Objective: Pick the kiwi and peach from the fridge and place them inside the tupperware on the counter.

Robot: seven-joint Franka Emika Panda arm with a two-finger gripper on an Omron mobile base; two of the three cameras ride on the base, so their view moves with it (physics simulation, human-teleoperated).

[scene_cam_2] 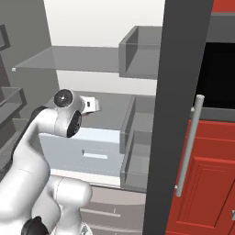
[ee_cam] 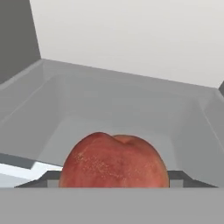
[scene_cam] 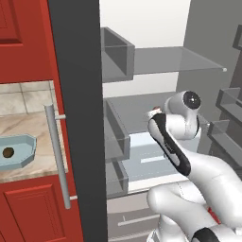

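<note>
The peach [ee_cam: 113, 162], orange-red with speckles, sits right in front of the hand camera between my gripper's [ee_cam: 113, 178] two dark fingertips [ee_cam: 49, 177], which press against its sides. The hand is inside the open fridge [scene_cam: 75, 94], over the middle grey shelf [scene_cam: 137, 108], and a sliver of red peach [scene_cam: 156, 109] shows at the gripper [scene_cam: 153, 113]. The white hand [scene_cam_2: 91, 104] also reaches over that shelf in the right base view. On the counter [scene_cam: 28, 124] to the left, the dark brown kiwi [scene_cam: 8, 152] lies inside the light blue tupperware [scene_cam: 26, 142].
The dark fridge door with its silver bar handle [scene_cam: 56, 156] stands between the counter and the fridge interior. Grey door bins [scene_cam: 116, 52] line the left side. A glass shelf [scene_cam: 175, 59] hangs above my hand, and a pale drawer [scene_cam: 146, 158] sits below.
</note>
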